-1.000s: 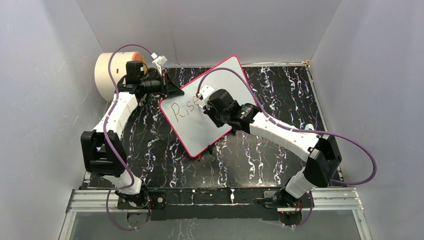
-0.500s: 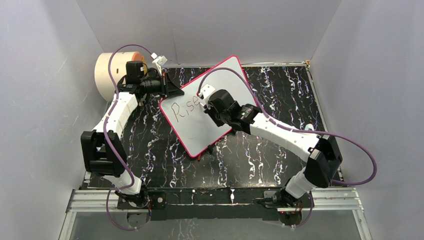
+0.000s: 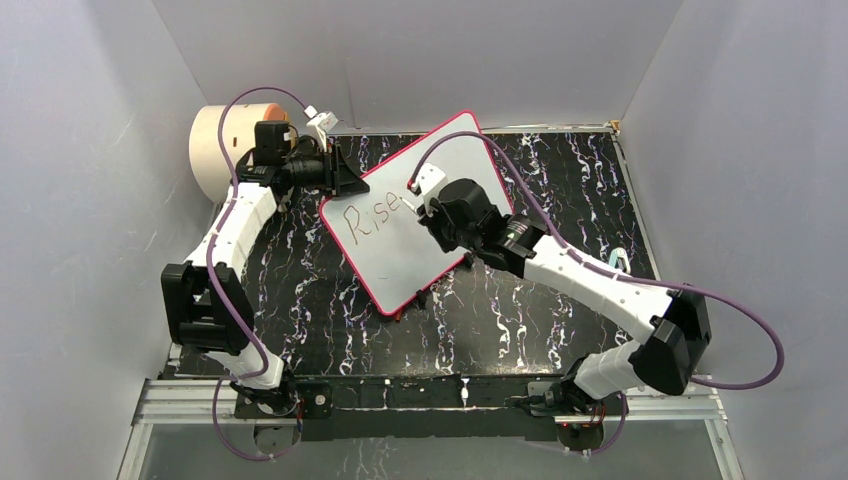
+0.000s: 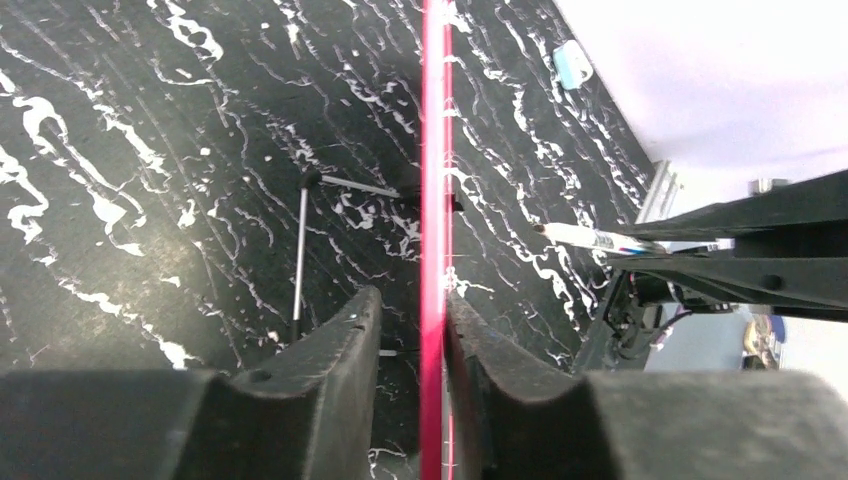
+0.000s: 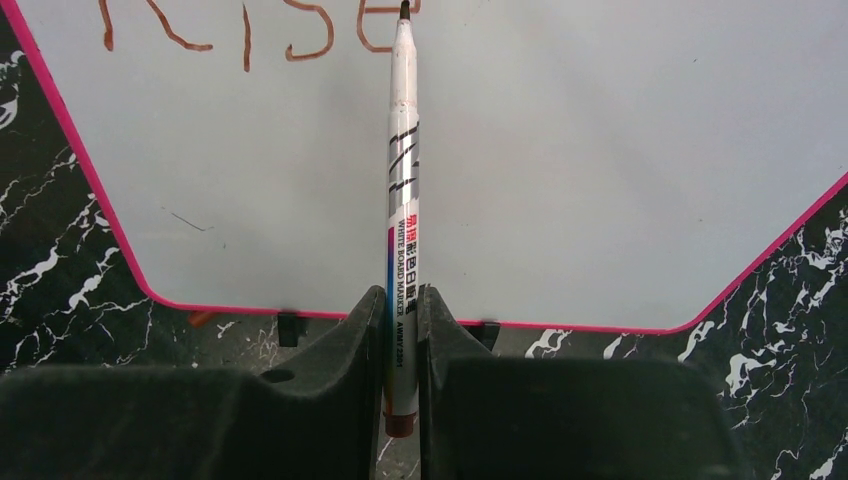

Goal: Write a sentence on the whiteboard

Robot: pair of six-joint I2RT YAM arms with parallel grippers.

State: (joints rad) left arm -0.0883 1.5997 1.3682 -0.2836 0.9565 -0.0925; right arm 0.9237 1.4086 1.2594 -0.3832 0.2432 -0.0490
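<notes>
Marker at the whiteboard (image 3: pixel 400 255), one word down.

In the right gripper (image 5: pixel 400 295), jaws clamped on a whiteboard marker (image 5: pixel 402 180), tip at the "e" of the sentence (image 5: pixel 250 30), only "Rise" written in reddish-brown near the board's far left corner. At the left gripper (image 4: pixel 412 300), jaws slightly apart astride the board's pink rim, a dark gap on one side. Beneath, a black marbled table (image 3: pixel 560 170), the board propped up askew across its middle between both arms. Behind the left wrist, a cream cylinder (image 3: pixel 215 150).
</notes>
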